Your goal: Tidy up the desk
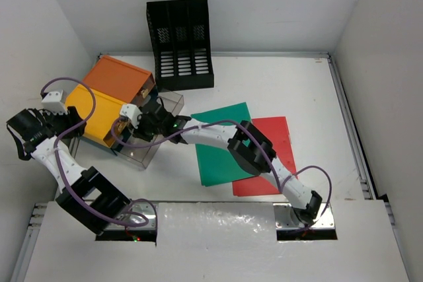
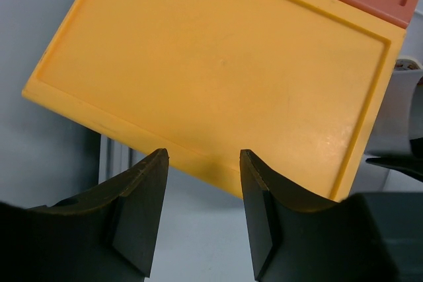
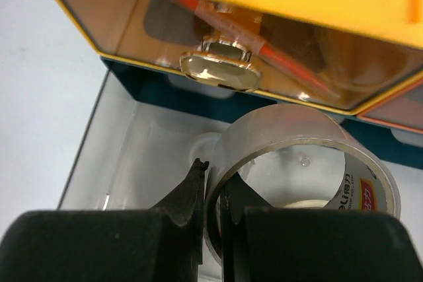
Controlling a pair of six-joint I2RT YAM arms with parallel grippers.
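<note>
1. The desk [image 1: 291,84] carries the drawer box [image 1: 99,107] near its far-left corner, with the clear drawer [image 3: 125,150] pulled out.
2. The right gripper [image 3: 211,170] pinches the tape roll [image 3: 297,143] by its wall, one finger inside the ring, above the drawer.
3. The tape roll is probably light, rigid and glossy, and so likely slippery. Grip it across the wall.
4. The left gripper [image 2: 201,163] is half spread and empty, beside the box's yellow top.

desk [image 1: 277,87] – white | drawer box [image 1: 106,100] – orange, yellow | rack [image 1: 180,44] black mesh | green sheet [image 1: 215,160] | red sheet [image 1: 277,130]
</note>
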